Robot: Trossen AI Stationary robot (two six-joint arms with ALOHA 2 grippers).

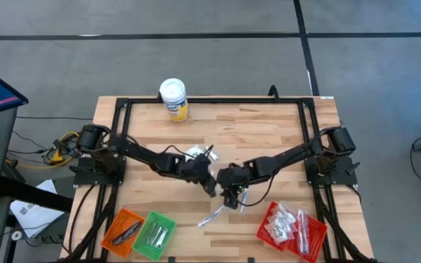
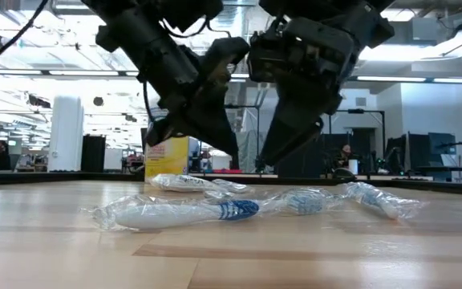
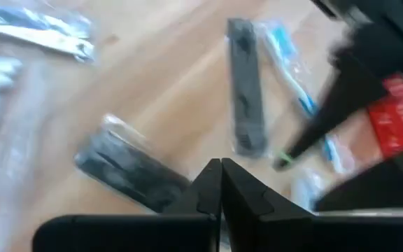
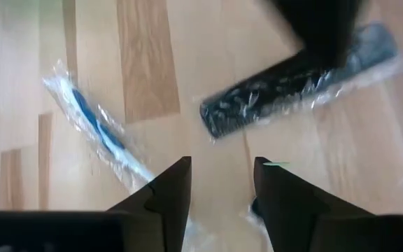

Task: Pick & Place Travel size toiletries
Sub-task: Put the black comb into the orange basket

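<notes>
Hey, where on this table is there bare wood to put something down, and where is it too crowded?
Bare wood: the band right of the yellow canister along the far edge, and the near edge between the green basket and red basket. Crowded: the middle, where the left gripper and right gripper hang over wrapped toothbrushes.

Both grippers are meeting mid-table: the left gripper [image 1: 212, 188] is sitting just left of the right gripper [image 1: 232, 199]. Wrapped toothbrushes [image 1: 221, 212] are lying just before the right gripper. The canister [image 1: 174, 100] is standing well behind it. Baskets [image 1: 139, 233] are lying far front-left, another basket [image 1: 294, 229] front-right.
</notes>
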